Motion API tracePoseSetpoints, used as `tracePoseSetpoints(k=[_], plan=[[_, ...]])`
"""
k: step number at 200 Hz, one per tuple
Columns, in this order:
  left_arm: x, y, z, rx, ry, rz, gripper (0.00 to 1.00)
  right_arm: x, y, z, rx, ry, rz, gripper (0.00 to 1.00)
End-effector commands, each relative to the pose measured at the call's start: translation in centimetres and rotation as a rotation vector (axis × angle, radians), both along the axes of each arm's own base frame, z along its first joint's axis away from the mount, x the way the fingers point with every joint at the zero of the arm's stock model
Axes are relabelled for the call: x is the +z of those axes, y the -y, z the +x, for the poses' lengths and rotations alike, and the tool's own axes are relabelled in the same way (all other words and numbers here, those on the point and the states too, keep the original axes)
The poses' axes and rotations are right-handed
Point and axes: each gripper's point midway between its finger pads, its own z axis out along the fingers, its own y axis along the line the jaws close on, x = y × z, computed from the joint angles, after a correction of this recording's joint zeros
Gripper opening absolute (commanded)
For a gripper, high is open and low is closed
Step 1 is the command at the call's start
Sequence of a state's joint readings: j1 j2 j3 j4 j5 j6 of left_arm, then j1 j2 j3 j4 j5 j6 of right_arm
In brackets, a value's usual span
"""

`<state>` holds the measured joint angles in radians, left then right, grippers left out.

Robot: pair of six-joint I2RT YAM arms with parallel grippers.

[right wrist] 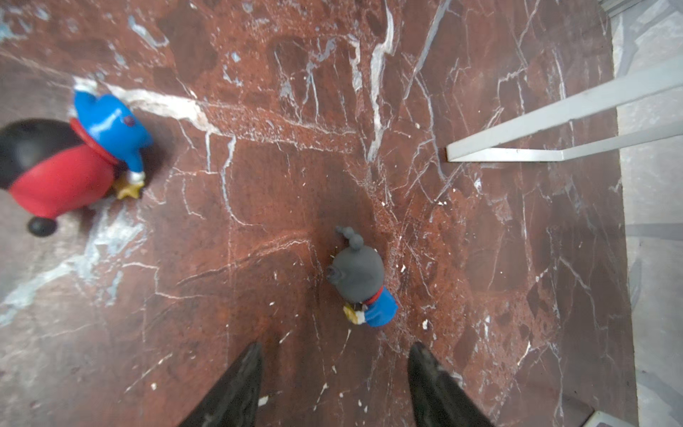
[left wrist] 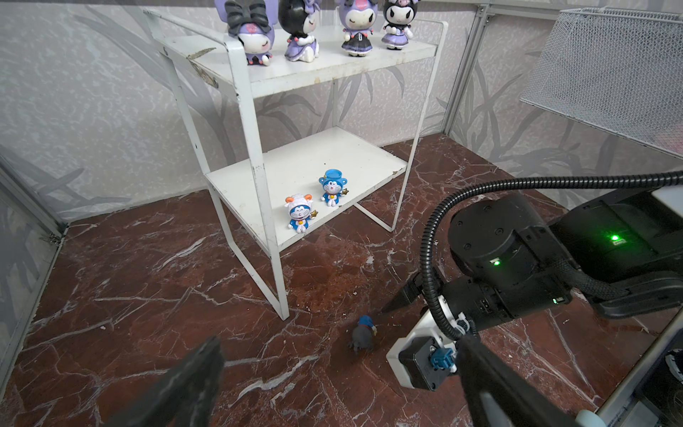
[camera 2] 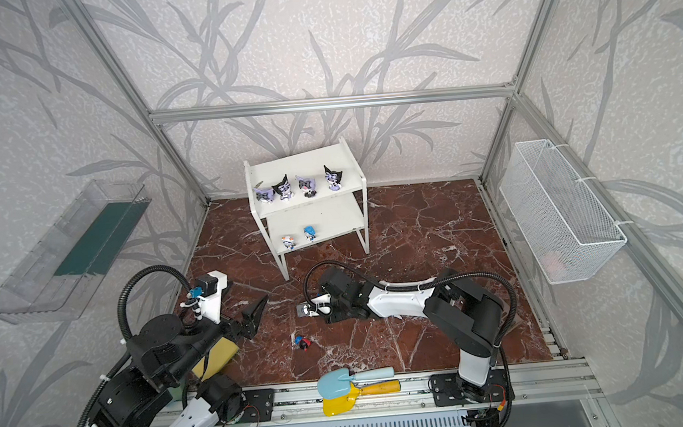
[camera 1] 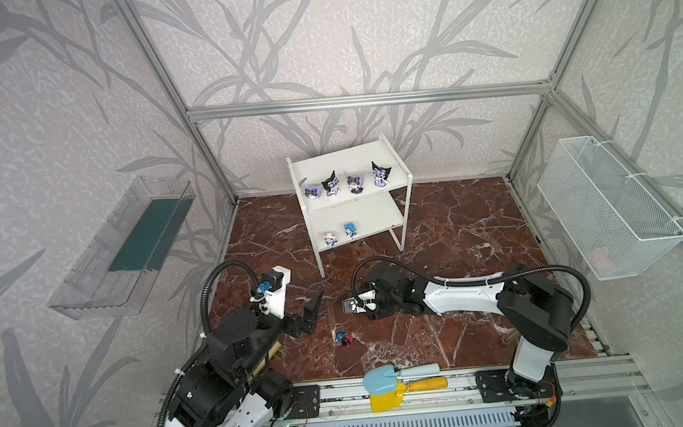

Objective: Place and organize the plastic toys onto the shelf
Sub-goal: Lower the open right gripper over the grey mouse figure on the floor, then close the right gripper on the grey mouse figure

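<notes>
The white shelf (camera 1: 373,216) stands at the back of the marble floor. Four purple and black toys (camera 1: 331,184) line its top board, and two small blue ones (camera 1: 349,229) stand on the lower board. A red and blue toy (camera 1: 344,339) lies on its side on the floor. A grey and blue toy (right wrist: 360,277) lies near a shelf leg (right wrist: 554,111). My right gripper (right wrist: 335,349) points down at the floor, open, and the grey toy sits just beyond its fingertips. My left gripper (camera 1: 312,310) hovers open and empty to the left.
A blue shovel (camera 1: 398,379) and a yellow shovel (camera 1: 387,398) lie on the front rail. A yellow sponge (camera 2: 217,353) sits under the left arm. A wire basket (camera 1: 610,206) hangs on the right wall, a clear tray (camera 1: 126,248) on the left wall.
</notes>
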<state>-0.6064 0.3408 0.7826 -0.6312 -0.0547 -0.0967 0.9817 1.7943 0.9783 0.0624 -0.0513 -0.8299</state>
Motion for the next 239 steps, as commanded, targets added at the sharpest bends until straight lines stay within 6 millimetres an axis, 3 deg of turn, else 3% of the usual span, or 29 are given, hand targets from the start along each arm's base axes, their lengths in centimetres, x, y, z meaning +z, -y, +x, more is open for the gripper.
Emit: tracePoseSetpoints(k=[1, 75, 178, 239], plan=[[0.4, -0.4, 0.1, 0.017, 0.025, -0.006, 0.99, 0.2, -1.0, 1.3, -0.003, 0.057, 0.004, 0.62], [0.4, -0.5, 0.1, 0.024, 0.030, -0.005, 0.99, -1.2, -1.8, 3.7, -0.035, 0.149, -0.031, 0.56], [0.5, -0.7, 0.1, 0.031, 0.033, -0.005, 0.99, -3.7, -1.3, 3.3, 0.083, 0.142, -0.222, 0.38], [0.4, -0.8, 0.1, 0.035, 0.033, -0.004, 0.99, -3.9, -1.6, 3.2, 0.103, 0.122, -0.253, 0.26]])
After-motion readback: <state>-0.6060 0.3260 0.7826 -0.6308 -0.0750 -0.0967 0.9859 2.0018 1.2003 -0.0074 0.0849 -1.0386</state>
